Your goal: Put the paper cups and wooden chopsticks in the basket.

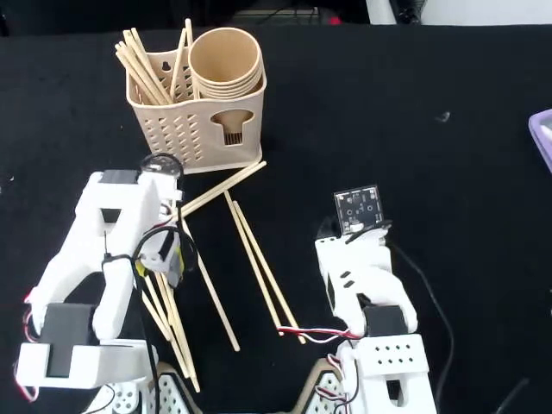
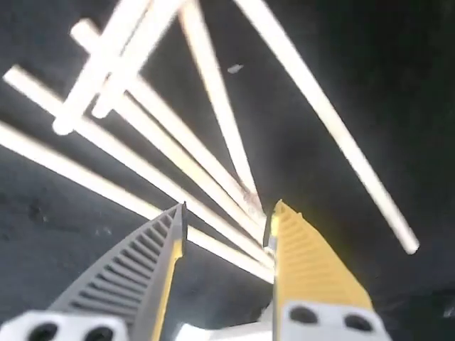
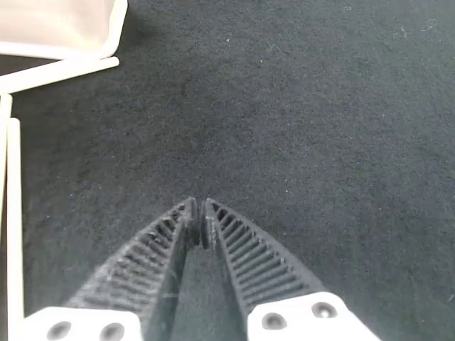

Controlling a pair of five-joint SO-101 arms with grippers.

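Note:
The beige perforated basket stands at the back left and holds a stack of paper cups and several wooden chopsticks. More chopsticks lie loose on the black cloth: a pair in the middle, one touching the basket's foot, and a bundle under the left arm. My left gripper is open just above that bundle, with chopsticks lying between its fingertips. My right gripper is shut on nothing, over bare cloth to the right of the pair.
A purple object pokes in at the right edge. The basket's corner and a chopstick lie ahead of the right gripper. Both arm bases stand at the front edge.

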